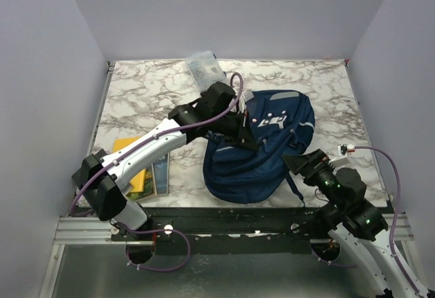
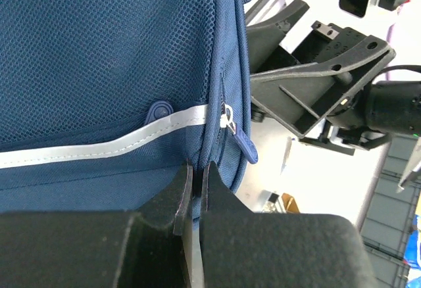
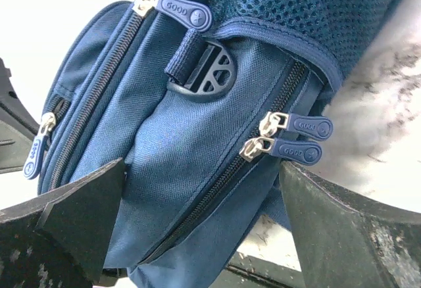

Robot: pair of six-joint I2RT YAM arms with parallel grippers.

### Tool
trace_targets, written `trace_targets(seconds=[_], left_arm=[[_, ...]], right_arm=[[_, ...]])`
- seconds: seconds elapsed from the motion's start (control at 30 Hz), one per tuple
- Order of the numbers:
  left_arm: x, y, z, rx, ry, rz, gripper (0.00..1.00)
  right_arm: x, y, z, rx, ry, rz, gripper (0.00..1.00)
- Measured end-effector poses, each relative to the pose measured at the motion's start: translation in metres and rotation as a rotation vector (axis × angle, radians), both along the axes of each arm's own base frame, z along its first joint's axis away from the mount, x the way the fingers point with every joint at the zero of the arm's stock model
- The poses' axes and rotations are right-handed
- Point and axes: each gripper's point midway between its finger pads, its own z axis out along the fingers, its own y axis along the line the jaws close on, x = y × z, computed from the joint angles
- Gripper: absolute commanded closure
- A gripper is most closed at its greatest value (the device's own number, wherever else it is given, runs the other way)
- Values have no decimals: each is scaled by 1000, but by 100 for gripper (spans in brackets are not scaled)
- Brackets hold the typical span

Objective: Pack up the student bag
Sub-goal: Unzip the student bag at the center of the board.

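Fingers of the left gripper (image 2: 196, 169) are pressed together, their tips against the navy fabric of the student bag (image 1: 265, 148) just below its grey trim strip (image 2: 99, 146); whether a thin fold is caught between them cannot be told. That gripper reaches the bag near its middle. Fingers of the right gripper (image 3: 202, 166) stand spread wide at the bag's near right corner, one on each side of the bag's zipped side, with nothing clamped between them. On that side, a pair of blue zipper pulls (image 3: 296, 137) lie together at the end of one zip, and a black plastic buckle (image 3: 207, 71) hangs on a fabric loop above them. The bag itself lies flat on the marble counter (image 1: 136, 94), front pockets up, between the two arms. A clear pouch (image 1: 202, 67) sits beyond the bag's far left corner, apart from it. Flat yellow and green books (image 1: 139, 169) lie to the bag's left, partly under the left arm.
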Motion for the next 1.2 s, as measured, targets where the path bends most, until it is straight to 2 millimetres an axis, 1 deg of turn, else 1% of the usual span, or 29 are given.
trace_targets(seconds=[0.13,0.23,0.47,0.6,0.87,1.07,1.2], left_arm=[[-2,7,16,-47,17,-1,100],[-1,11,23,-71,26,-1,100],[1,21,28,-118,69,4,100],[0,25,28,-143,93,4,100],[-1,27,28,-176,112,7,100],[-4,29,28,-189,120,6,100],[-5,28,28,-196,124,4,100]], right_arm=[[0,5,19,34,-79,28,0],[-2,6,29,54,-125,42,0],[-2,8,39,90,-153,45,1],[-1,8,38,114,-138,38,2],[1,7,24,132,-82,6,3],[2,4,21,121,-73,-12,6],[4,2,19,114,-68,-26,6]])
